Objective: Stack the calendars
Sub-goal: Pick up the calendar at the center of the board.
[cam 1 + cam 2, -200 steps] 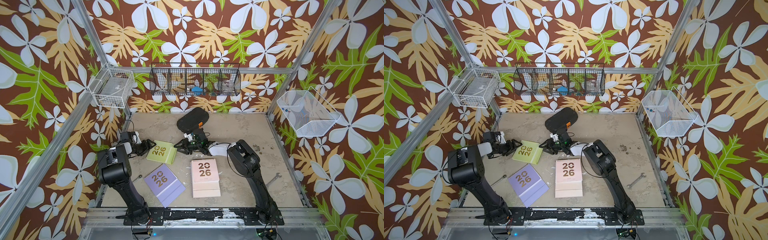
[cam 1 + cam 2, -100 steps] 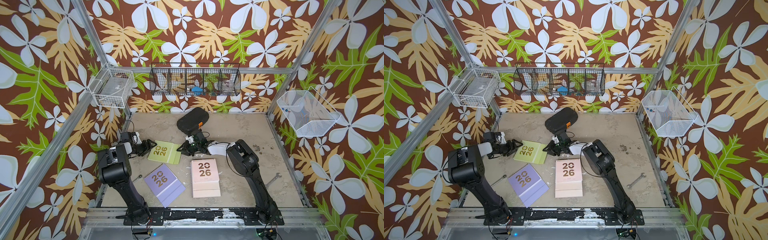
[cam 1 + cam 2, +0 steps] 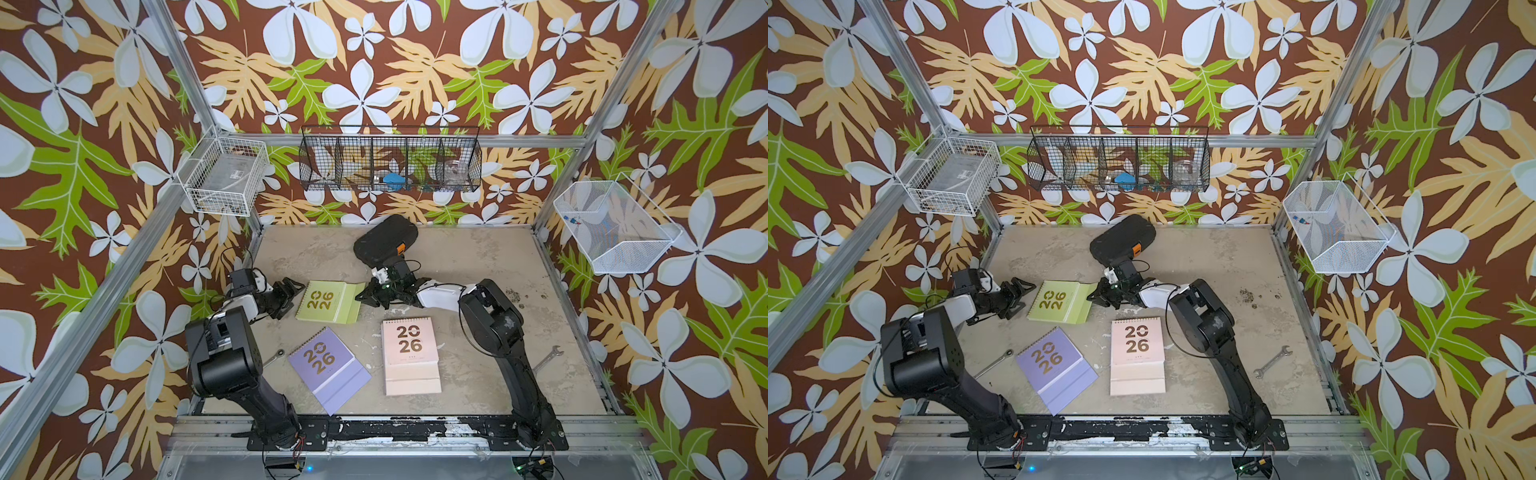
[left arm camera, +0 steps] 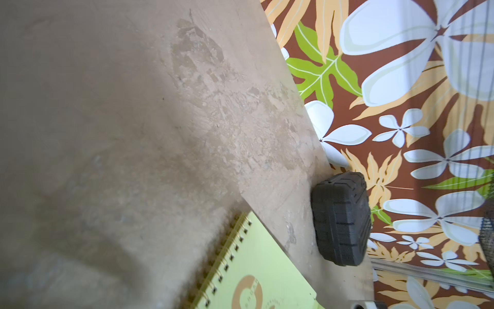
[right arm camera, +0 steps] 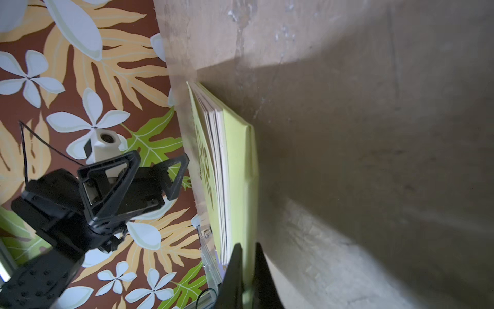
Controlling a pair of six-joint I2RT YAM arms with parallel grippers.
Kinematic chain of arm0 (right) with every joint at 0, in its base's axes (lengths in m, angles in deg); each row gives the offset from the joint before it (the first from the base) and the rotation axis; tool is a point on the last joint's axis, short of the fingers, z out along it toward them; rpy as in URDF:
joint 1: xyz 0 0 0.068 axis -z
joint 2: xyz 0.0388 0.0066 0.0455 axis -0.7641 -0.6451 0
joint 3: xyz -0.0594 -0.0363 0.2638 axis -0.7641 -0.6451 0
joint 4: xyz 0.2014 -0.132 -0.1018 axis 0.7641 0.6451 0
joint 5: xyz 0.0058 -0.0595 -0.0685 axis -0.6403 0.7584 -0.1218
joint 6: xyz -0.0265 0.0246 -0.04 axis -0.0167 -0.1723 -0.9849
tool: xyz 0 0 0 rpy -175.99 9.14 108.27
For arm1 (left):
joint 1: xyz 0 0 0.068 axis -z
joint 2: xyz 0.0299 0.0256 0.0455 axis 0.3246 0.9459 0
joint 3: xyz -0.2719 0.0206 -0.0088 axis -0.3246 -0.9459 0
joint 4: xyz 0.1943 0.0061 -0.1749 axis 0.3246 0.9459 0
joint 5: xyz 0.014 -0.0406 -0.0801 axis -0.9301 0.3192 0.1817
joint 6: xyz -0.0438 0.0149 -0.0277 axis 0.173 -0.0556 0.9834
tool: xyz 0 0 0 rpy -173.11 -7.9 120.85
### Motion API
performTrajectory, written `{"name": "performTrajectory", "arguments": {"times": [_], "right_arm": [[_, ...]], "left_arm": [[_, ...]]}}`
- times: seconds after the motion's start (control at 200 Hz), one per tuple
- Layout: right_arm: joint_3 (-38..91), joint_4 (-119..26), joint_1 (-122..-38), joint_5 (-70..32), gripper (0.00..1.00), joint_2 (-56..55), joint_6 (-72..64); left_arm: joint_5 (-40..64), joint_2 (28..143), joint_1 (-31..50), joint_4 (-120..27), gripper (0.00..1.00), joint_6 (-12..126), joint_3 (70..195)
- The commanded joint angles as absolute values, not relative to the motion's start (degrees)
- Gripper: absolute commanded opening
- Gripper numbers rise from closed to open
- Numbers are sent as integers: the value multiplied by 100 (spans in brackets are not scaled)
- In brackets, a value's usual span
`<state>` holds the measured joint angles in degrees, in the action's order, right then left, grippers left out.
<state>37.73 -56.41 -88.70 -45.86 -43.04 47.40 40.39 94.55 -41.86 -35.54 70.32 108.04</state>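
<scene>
On the table (image 3: 478, 257), left of centre, the lime green calendar (image 3: 328, 301) lies flat. It has gold "2026" on the cover, spiral binding along the edge toward the left arm, and white pages fanned slightly at the opposite edge. The right gripper (image 5: 247, 250) is clenched on its green back flap, at the corner nearest the black case (image 3: 386, 241). The left gripper (image 3: 297, 297) sits just beside the spiral edge, jaws spread, grasping nothing. Nearer the robot's base, a lilac calendar (image 3: 328, 368) lies askew and a pale pink calendar (image 3: 410, 353) lies square — apart from each other and from the green one.
</scene>
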Motion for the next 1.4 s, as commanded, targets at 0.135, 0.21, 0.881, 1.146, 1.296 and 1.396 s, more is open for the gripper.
{"name": "performTrajectory", "arguments": {"times": [0.135,0.21,0.881,1.146,1.296,1.396], "right_arm": [[3462,-6254,-8861,-4605,1,-4029,5446],[3319,-6463,-8860,-4605,1,-3950,5609],[2971,-7352,-8869,-4825,1,-3748,6459],[2864,-7452,-8868,-4851,1,-3658,6549],[2763,-7531,-8876,-4878,1,-3597,6610],[2663,-7574,-8875,-4878,1,-3543,6628]], "left_arm": [[4308,8489,-4197,-4526,84,8650,9795],[4513,8317,-4198,-4705,84,8985,9561],[5076,8187,-3978,-7392,77,11309,8126],[5080,8743,-3754,-8685,64,12088,8093],[5061,9063,-3615,-9507,54,12553,8007],[5073,9254,-3549,-9976,43,12809,7996]]}}
